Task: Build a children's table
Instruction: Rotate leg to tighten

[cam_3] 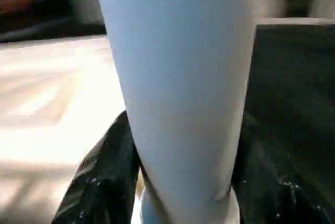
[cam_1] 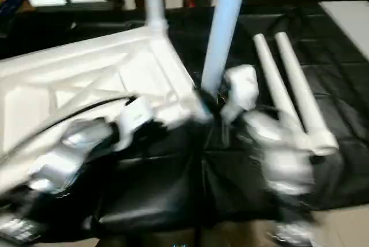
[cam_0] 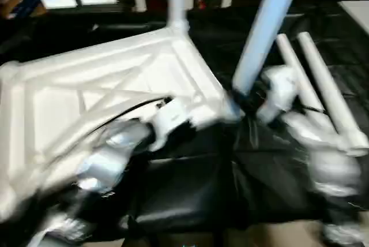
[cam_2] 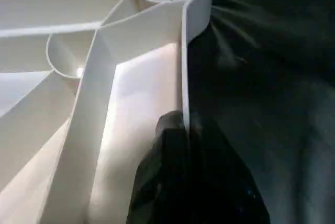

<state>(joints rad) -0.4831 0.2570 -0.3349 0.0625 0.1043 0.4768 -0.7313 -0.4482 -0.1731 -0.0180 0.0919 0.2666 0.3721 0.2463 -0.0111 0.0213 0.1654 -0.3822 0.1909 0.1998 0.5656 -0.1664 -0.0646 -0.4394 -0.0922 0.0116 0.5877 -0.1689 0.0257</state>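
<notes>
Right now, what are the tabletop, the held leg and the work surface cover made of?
Tabletop: looks like moulded white plastic with a slight sheen, going by its thin cast ribs. Held leg: smooth pale tube, probably the same plastic. Cover: black, glossy and creased, likely vinyl or plastic sheet.

Left forearm (cam_0: 106,160): silver metal, rounded segments, glossy highlights; black section toward wrist. White blocky housing at left wrist (cam_0: 170,117). Thin black cable runs along top of forearm to wrist. Left hand (cam_2: 180,179): black fingers, matte, smooth.
Right forearm (cam_0: 331,166): silver, bulbous, w/ white wrist housing (cam_0: 279,91); thin black cable near it. Right hand (cam_3: 180,192): two black fingers, faint speckled scuffs on surface.
</notes>
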